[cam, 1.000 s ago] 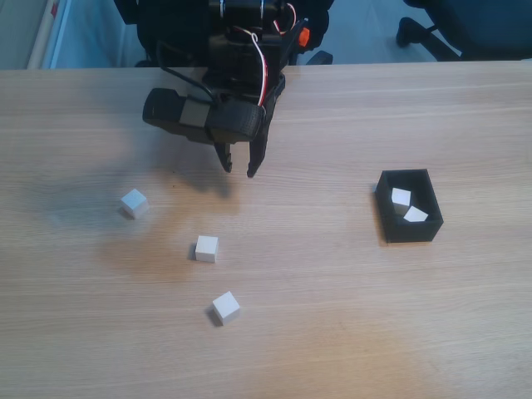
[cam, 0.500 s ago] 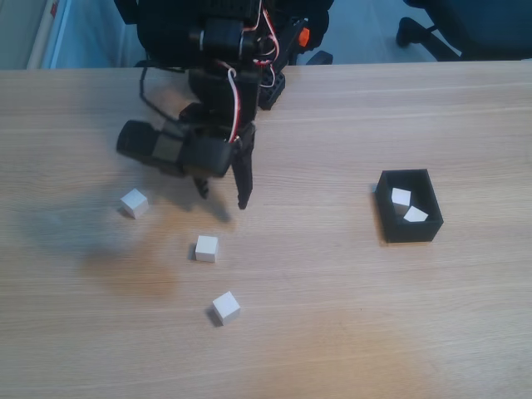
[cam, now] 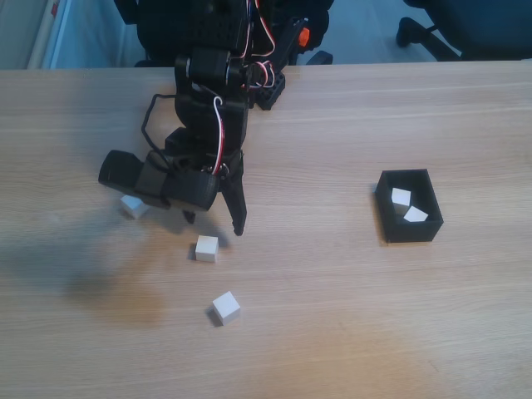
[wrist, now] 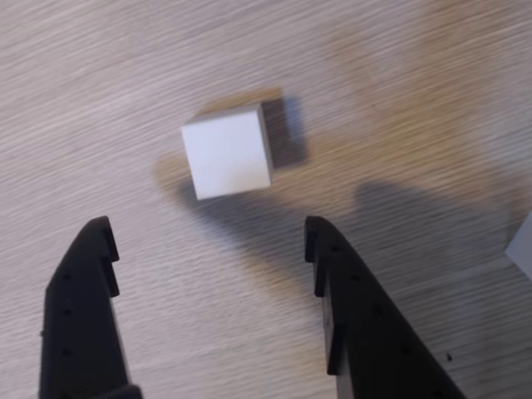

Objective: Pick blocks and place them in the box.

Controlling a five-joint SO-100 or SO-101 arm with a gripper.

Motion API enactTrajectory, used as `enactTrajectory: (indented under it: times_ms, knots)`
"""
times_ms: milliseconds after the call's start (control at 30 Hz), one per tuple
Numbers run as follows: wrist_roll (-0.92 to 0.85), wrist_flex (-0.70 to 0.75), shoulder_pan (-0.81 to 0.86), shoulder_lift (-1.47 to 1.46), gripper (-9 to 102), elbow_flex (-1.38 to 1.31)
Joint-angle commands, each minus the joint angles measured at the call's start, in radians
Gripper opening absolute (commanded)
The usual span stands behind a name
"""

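Observation:
Three white blocks lie loose on the wooden table in the fixed view: one in the middle, one nearer the front, and one at the left, partly hidden behind the arm. My black gripper hangs open just above and behind the middle block. In the wrist view that block lies on the table ahead of my gripper, beyond the two spread fingers, with nothing held. The black box stands at the right with two white blocks inside.
The arm's base stands at the table's back edge. Dark chair parts show beyond the table at the top right. A corner of another white block shows at the right edge of the wrist view.
The arm has swung down and to the left, bringing the gripper from behind the blocks to just above the middle block. The blocks and the box have not moved.

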Motion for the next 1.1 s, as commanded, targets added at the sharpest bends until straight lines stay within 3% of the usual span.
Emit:
enactTrajectory:
  times_ms: [0,767,1067]
  knots:
    - [-0.015,-0.049,0.0,-0.014,26,-0.06]
    - [-0.057,-0.178,0.029,-0.19,23,-0.097]
    - [-0.055,-0.186,0.032,-0.216,12,-0.115]
